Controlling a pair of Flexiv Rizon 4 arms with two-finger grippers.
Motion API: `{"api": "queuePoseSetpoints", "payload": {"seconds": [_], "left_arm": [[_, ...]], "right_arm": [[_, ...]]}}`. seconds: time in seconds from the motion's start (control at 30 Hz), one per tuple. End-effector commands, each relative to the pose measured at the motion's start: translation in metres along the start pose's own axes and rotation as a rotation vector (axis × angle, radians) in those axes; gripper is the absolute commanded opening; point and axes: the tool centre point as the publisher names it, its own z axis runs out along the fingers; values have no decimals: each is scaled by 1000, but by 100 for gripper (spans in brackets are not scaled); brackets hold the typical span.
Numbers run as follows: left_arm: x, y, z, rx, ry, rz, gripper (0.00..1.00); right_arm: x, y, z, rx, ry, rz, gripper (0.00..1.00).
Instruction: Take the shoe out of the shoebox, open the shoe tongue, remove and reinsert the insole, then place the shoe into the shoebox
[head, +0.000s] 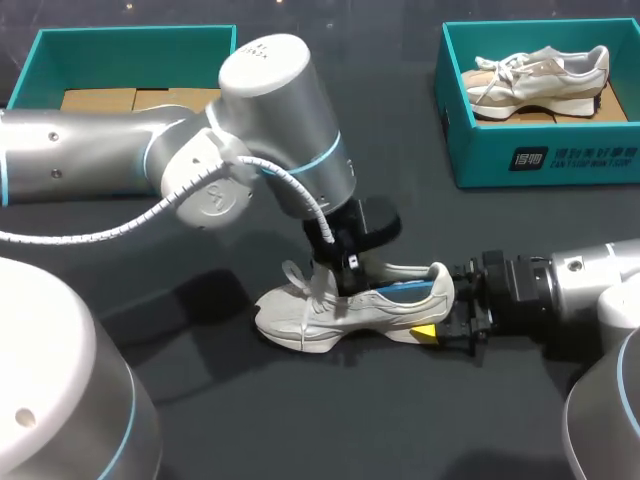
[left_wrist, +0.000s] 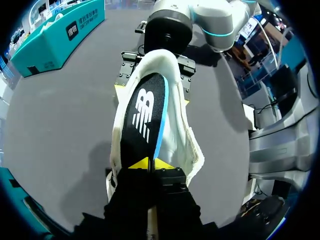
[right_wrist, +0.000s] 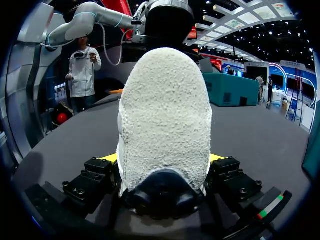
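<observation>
Near the middle of the dark grey table (head: 250, 420), standing on its sole: a cream-white lace-up running shoe (head: 330, 315), toe toward the left arm's side, heel toward the right arm's. Clamped at the heel from both sides by the right gripper (head: 442, 312), yellow tips spread to the heel's width and touching it on either flank. Reaching down into the shoe's opening, the left gripper (left_wrist: 150, 165), tips closed together at the front of the black insole with a blue edge (left_wrist: 145, 112) lying along the inside; impossible to tell if pinching it or only pressing on it. At the table's far right, well apart, a teal cardboard shoebox (head: 550, 165) holding a second cream shoe (head: 545, 72). At the far left, another teal box (head: 130, 35) with brown cardboard inside.
</observation>
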Motion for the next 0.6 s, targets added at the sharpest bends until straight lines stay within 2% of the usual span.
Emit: {"api": "queuePoseSetpoints", "payload": {"seconds": [0.03,0.33,0.6], "left_arm": [[0,8,-5,63,17,1,0],[-2,14,-12,112,51,-2,0],[3,-5,-27,167,43,20,0]], "right_arm": [[1,0,1,4,-1,1,0],[1,0,1,4,-1,1,0],[1,0,1,4,-1,1,0]]}}
